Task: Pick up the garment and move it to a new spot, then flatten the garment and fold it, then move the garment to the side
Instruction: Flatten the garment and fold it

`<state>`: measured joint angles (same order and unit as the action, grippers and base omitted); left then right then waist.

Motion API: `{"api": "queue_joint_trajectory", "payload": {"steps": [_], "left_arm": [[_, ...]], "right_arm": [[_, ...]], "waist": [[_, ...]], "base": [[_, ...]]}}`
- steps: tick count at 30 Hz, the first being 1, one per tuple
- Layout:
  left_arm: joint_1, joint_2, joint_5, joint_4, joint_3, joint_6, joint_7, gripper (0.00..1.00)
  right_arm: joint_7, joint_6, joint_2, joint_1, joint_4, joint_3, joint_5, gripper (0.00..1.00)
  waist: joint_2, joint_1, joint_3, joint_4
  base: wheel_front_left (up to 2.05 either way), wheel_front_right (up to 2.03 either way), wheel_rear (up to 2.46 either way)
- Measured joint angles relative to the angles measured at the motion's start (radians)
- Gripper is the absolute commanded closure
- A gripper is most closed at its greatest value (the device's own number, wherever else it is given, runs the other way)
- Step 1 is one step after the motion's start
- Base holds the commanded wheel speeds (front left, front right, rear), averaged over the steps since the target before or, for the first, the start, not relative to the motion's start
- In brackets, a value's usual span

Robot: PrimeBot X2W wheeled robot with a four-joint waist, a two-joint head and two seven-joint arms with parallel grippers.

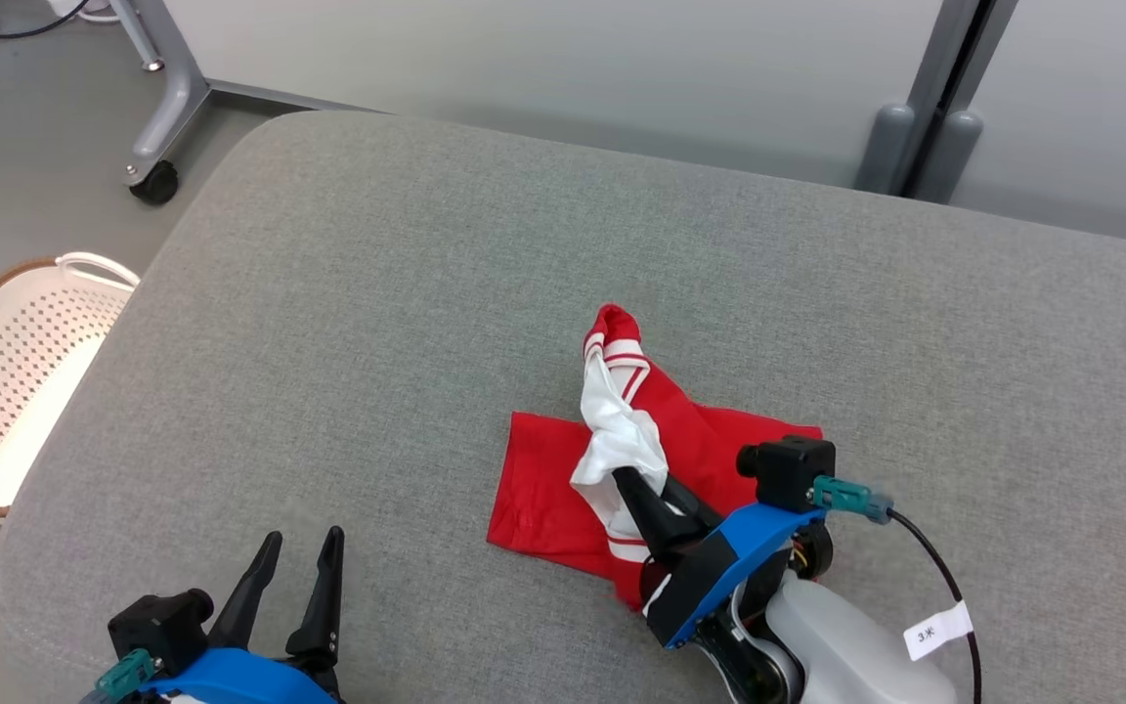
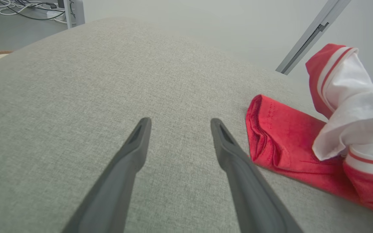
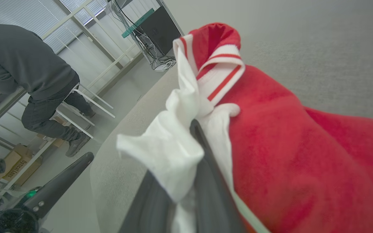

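Note:
The garment (image 1: 548,484) is red with white panels and red-and-white striped trim. It lies bunched on the grey cushion (image 1: 426,323), right of centre. My right gripper (image 1: 633,481) is shut on the garment's white fabric (image 3: 170,152), lifting that part while the red part stays flat on the cushion. In the left wrist view the garment (image 2: 283,136) lies just right of my left gripper (image 2: 180,122). My left gripper (image 1: 303,541) stands open near the cushion's front left edge, apart from the garment, with nothing between its fingers.
A white perforated basket (image 1: 6,381) stands on the floor to the left of the cushion. A wheeled grey frame leg (image 1: 157,117) stands beyond the far left corner. In the right wrist view a person (image 3: 28,77) in dark clothes sits on a white-legged stool at a desk.

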<state>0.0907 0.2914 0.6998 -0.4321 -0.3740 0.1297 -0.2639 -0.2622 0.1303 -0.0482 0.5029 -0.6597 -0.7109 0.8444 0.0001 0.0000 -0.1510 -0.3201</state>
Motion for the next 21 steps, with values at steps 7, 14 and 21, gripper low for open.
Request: {"api": "queue_joint_trajectory", "payload": {"steps": [7,14,21], "left_arm": [[-0.002,0.001,-0.015,-0.006,0.046,0.000,0.000,0.00],[-0.023,-0.022,-0.068,0.019,0.135,0.000,0.000,0.00],[-0.032,-0.046,-0.138,0.042,0.221,0.000,0.000,0.00]], "right_arm": [[0.000,0.000,0.002,0.017,0.053,0.095,-0.045,0.00],[0.000,0.000,0.000,-0.094,0.109,0.345,-0.229,0.00],[0.000,0.000,-0.002,-0.223,0.199,0.516,-0.399,0.00]], "waist": [[-0.0001,0.0000,-0.001,0.033],[-0.0001,0.0000,0.005,0.153],[-0.0001,0.0000,0.020,0.259]], "base": [[0.00,0.00,0.00],[0.00,0.00,0.00],[0.00,0.00,0.00]]}}
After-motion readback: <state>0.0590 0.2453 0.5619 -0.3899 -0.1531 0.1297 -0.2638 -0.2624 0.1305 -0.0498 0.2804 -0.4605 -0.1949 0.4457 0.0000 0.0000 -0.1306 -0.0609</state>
